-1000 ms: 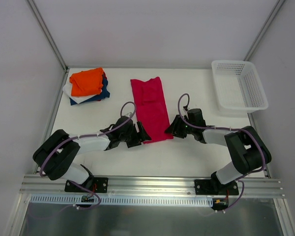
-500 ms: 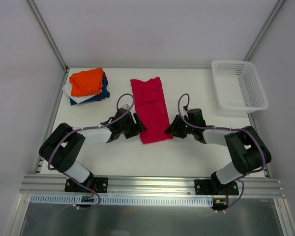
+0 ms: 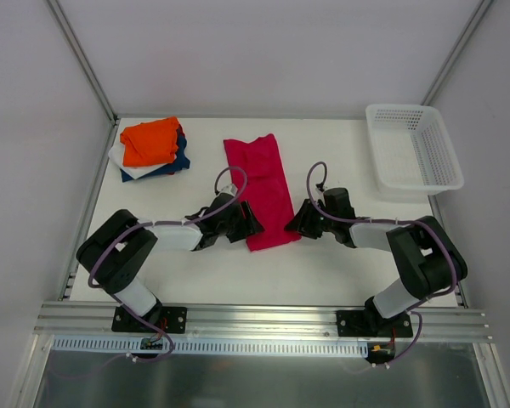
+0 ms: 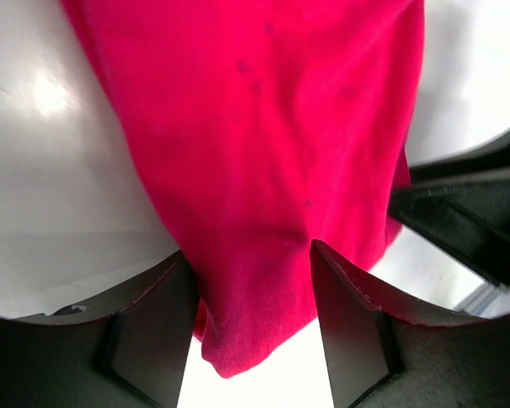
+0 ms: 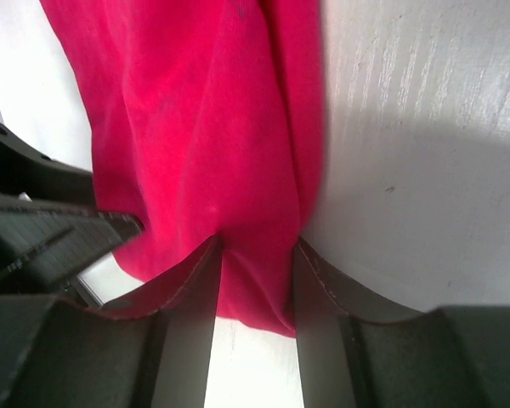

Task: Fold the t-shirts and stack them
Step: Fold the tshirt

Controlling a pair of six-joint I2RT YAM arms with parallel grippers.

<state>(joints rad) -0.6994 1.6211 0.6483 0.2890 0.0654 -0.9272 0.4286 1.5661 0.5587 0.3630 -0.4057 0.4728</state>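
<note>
A: where's the red tee?
B: mid-bench, flat, folded to a long strip running near-far. Other tees sit in a stack at the far-left corner, orange on top, navy + white under. Basket is far right, not involved.
A: arms?
B: both low at the strip's near end, one per corner. L fingers straddle the near-left corner, R fingers the near-right.
A: grip state?
B: R: cloth puckers into the gap and touches both sides, but not yet clenched on the tee imo. L: cloth lies btwn the fingers but the gap's wide, can't tell if it's pinched.
A: why both corners?
B: prob the next fold. Lift the near hem level, carry it toward the far end, strip halves. One corner only would skew it.
A: risk?
B: if L isn't biting, that corner drops and the fold goes crooked. Multi-layer strip too, might catch the top layer only.
A: progress?
B: this one's part folded, not on the stack yet.
</note>
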